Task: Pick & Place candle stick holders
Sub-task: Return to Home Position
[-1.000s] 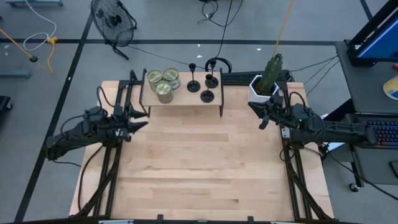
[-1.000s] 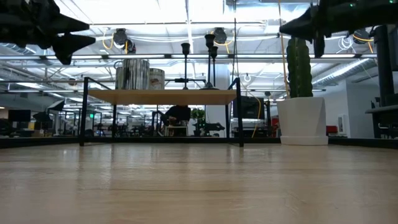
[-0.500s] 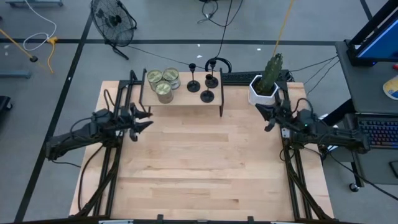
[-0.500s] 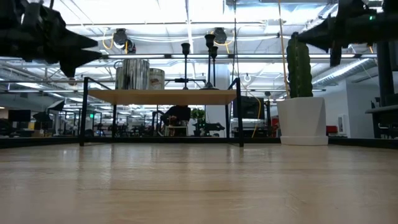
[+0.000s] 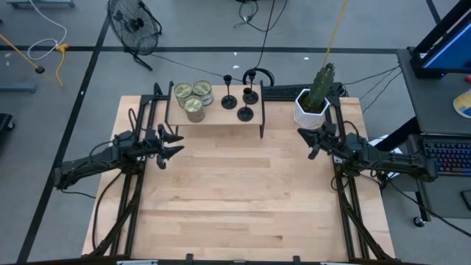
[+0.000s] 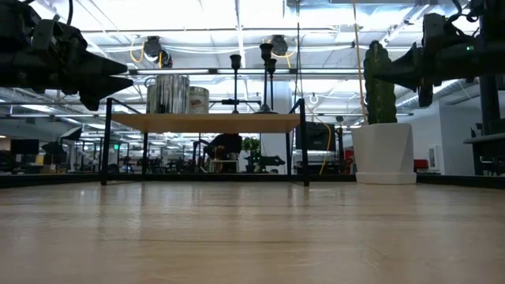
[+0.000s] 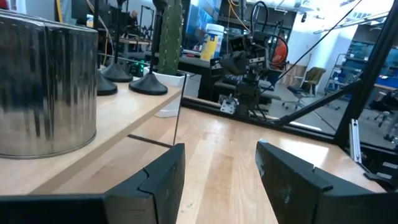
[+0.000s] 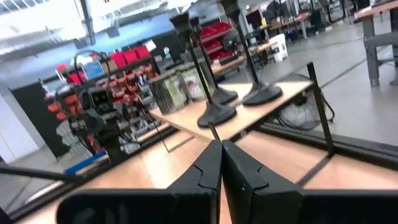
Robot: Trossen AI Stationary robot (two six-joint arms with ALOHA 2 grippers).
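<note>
Three slim black candle stick holders (image 5: 246,112) stand on the right half of a low wooden shelf (image 5: 213,118), beside three shiny metal tins (image 5: 193,96), at the far edge of the pale wooden tabletop (image 5: 235,199). The left claw (image 5: 175,145) hovers off the shelf's left end, fingers apart. The right claw (image 5: 307,142) hovers opposite, fingers pressed together.

Three black candle stick holders (image 5: 245,112), upright and closely grouped, stand on the right half of the shelf (image 5: 213,115).
</note>
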